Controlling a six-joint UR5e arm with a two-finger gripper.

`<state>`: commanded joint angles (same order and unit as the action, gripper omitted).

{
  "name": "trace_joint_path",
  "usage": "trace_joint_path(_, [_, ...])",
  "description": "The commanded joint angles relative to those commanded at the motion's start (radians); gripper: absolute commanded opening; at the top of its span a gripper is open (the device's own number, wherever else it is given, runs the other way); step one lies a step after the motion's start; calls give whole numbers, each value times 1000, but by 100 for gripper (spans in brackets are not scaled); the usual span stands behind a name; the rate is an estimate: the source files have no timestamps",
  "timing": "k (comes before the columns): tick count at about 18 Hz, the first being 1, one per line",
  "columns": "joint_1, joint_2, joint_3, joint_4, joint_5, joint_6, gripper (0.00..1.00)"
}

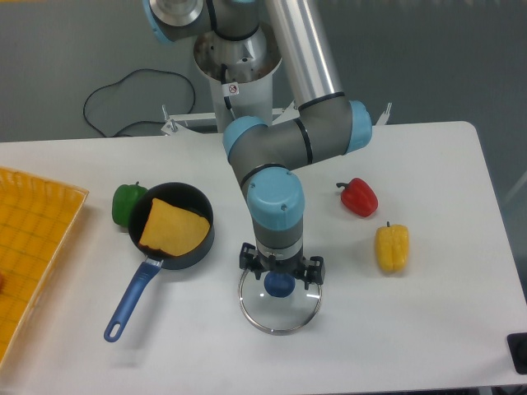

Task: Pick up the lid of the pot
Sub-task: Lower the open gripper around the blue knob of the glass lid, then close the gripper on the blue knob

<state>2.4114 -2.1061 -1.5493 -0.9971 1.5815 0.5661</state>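
Two fingers (249,257) of the tool (281,265) stand open, spread apart by the blue knob (279,285), presumably to straddle it; contact cannot be told. The transparent pot lid (280,319) lies on the worktop (395,337) knob upward, which offers a graspable part; lowering, then closing, seems next. Beside it, the black frying pan (186,194) holds an orange piece (174,228), its blue handle (132,300) angled away from the lid.
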Motion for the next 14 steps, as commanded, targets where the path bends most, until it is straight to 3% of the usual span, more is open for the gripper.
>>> trace_joint_path(14, [-3, -26, -5, 0, -6, -15, 100])
